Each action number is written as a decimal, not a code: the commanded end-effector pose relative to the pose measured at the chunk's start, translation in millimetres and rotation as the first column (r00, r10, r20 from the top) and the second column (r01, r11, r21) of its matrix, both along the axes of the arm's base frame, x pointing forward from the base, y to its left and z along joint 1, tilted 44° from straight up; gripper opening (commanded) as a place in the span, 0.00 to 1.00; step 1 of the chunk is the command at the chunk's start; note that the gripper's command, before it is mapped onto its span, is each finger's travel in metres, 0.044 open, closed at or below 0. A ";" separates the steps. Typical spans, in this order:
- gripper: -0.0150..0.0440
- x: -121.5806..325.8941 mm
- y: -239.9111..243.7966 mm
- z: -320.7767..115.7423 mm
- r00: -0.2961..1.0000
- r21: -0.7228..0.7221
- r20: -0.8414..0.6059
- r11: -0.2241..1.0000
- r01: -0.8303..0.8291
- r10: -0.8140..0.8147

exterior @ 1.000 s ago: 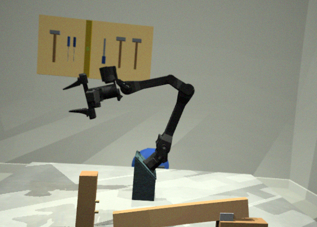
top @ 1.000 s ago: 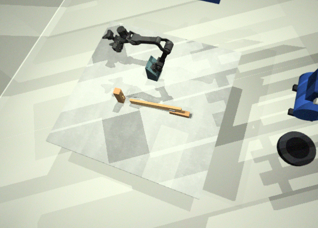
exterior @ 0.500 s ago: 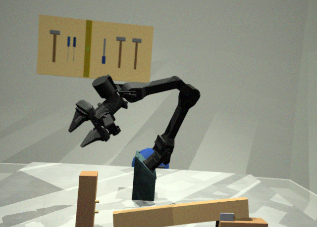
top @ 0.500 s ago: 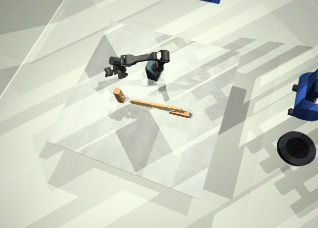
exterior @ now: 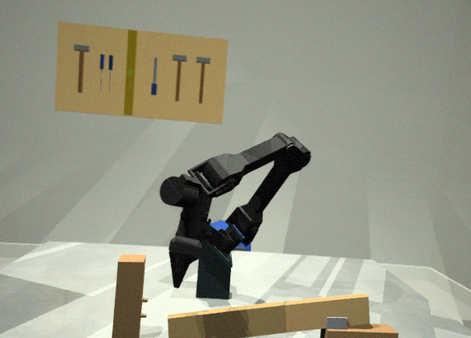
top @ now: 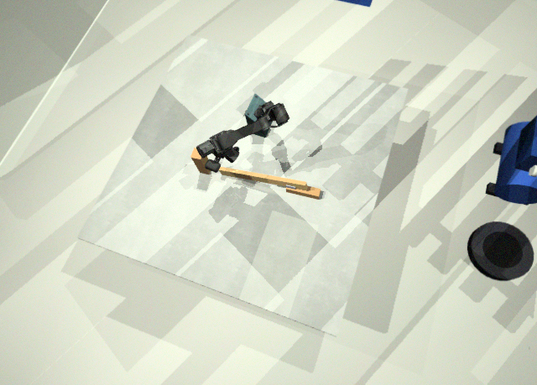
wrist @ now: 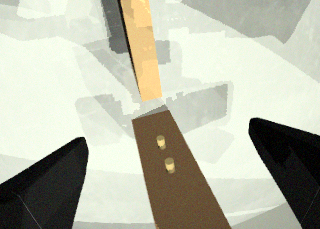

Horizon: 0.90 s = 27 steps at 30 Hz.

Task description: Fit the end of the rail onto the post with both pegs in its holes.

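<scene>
The wooden rail (top: 260, 177) (exterior: 266, 313) (wrist: 142, 49) slopes up to its far end, which rests at the grey bracket (exterior: 337, 322) on the low footboard block (top: 305, 193) (exterior: 365, 331). Its near end is low, short of the wooden post (top: 200, 163) (exterior: 128, 296) (wrist: 185, 204), with a gap between them. Two pegs stick out of the post toward the rail; the upper peg (exterior: 144, 300) and lower peg show bare. My gripper (top: 222, 159) (wrist: 170, 136) is open and empty, pointing down above the post and the rail's near end. The rail's end holes are hidden.
The arm's dark teal base (top: 254, 106) (exterior: 213, 275) stands behind the rail. A tool board (exterior: 142, 99) hangs on the back wall. Blue objects and a round black object (top: 501, 250) stand beyond the table, far from the rail.
</scene>
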State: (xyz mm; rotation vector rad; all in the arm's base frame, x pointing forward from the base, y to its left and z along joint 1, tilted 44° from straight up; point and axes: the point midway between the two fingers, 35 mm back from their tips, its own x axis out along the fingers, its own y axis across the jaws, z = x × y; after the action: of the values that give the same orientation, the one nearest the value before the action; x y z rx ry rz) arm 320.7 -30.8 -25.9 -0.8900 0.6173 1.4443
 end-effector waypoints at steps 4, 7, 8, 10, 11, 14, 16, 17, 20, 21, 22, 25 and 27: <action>1.00 -13.0 60.3 3.2 0.981 0.144 -0.060 0.974 -0.174 0.184; 1.00 -13.0 60.3 3.2 0.981 0.144 -0.060 0.974 -0.174 0.184; 1.00 -13.0 60.5 3.0 0.981 0.144 -0.060 0.974 -0.174 0.184; 1.00 -12.8 61.9 1.3 0.981 0.143 -0.060 0.974 -0.174 0.184; 1.00 -12.8 63.0 0.1 0.981 0.143 -0.060 0.974 -0.174 0.184; 1.00 -12.6 66.4 -3.5 0.981 0.143 -0.060 0.974 -0.174 0.184; 1.00 -12.5 68.6 -6.0 0.981 0.143 -0.060 0.974 -0.174 0.184; 1.00 -12.5 69.7 -7.2 0.981 0.143 -0.060 0.974 -0.174 0.184; 1.00 -12.4 73.1 -10.7 0.981 0.143 -0.060 0.974 -0.173 0.183; 1.00 -12.5 74.2 -11.9 0.981 0.143 -0.060 0.974 -0.173 0.183; 1.00 -12.5 75.3 -13.1 0.981 0.143 -0.060 0.974 -0.173 0.183; 1.00 -12.6 78.7 -16.6 0.981 0.143 -0.060 0.974 -0.173 0.183; 1.00 -12.7 80.9 -18.9 0.981 0.143 -0.060 0.974 -0.173 0.183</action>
State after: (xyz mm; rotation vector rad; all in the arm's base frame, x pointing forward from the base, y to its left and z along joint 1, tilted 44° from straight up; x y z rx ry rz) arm 310.6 45.6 -40.1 -0.8149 0.4903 1.6641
